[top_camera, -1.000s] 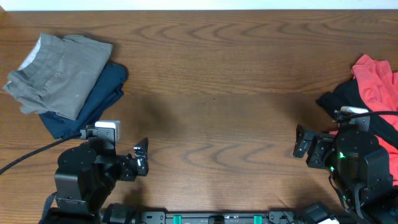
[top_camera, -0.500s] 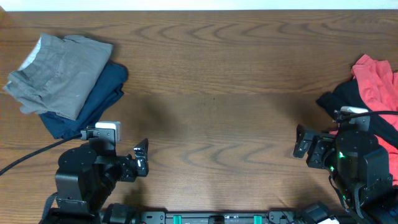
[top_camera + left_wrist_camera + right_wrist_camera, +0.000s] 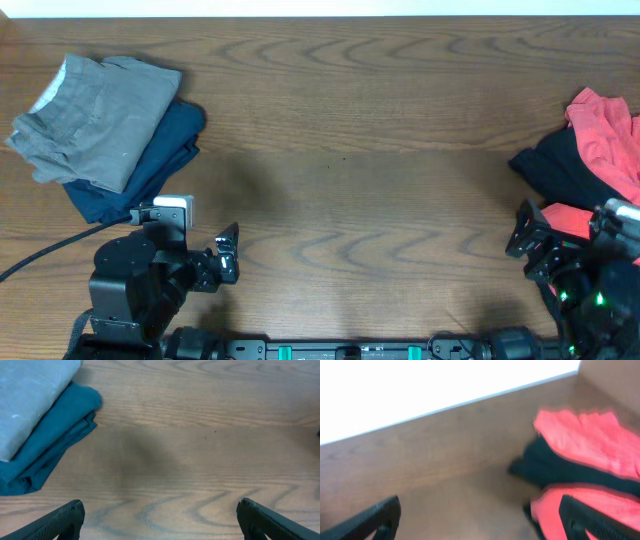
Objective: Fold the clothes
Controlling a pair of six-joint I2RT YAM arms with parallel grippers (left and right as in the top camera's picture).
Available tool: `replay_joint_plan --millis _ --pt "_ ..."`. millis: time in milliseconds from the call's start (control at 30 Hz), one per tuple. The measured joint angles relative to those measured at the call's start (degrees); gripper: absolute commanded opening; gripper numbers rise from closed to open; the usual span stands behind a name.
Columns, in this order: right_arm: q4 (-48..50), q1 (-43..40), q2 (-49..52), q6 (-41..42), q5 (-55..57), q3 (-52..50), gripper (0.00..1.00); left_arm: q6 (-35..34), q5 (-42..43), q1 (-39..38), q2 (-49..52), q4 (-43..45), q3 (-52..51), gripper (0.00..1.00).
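Note:
Folded grey shorts (image 3: 97, 115) lie on a folded navy garment (image 3: 150, 165) at the far left; both also show in the left wrist view, the grey shorts (image 3: 30, 395) over the navy garment (image 3: 50, 440). A red garment (image 3: 605, 140) and a black garment (image 3: 555, 165) lie unfolded at the right edge, and show blurred in the right wrist view as the red garment (image 3: 585, 435) and the black garment (image 3: 545, 467). My left gripper (image 3: 226, 254) is open and empty near the front edge. My right gripper (image 3: 530, 243) is open and empty beside the red and black pile.
The wooden table (image 3: 340, 150) has its far edge along the top. A black cable (image 3: 50, 250) runs across the front left. The arm bases stand at the front edge.
My right arm has swung to the right towards the red and black pile. A red piece now shows by its gripper. The left arm has not moved.

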Motion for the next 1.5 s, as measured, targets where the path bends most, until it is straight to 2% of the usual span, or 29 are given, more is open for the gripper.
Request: replay_joint_plan --millis 167,433,733,800,1033,1500 --pt "13.9 -3.1 -9.5 -7.5 -5.6 -13.4 0.99 0.0 0.0 0.0 0.0 0.0 -0.1 0.98" --pt "34.4 -6.4 -23.3 -10.9 -12.8 -34.2 0.99 0.0 0.0 0.0 0.0 0.0 -0.1 0.98" --pt "58.9 -8.0 -24.8 -12.9 -16.5 -49.8 0.99 0.0 0.0 0.0 0.0 0.0 -0.1 0.98" --pt "59.7 -8.1 -24.9 -13.6 -16.8 -52.6 0.99 0.0 0.0 0.0 0.0 0.0 -0.1 0.98" --pt "49.2 -8.1 -24.8 -14.6 -17.6 -54.6 0.99 0.0 0.0 0.0 0.0 0.0 -0.1 0.98" --pt "49.2 -8.1 -24.8 -13.9 -17.9 -54.6 0.99 0.0 0.0 0.0 0.0 0.0 -0.1 0.98"
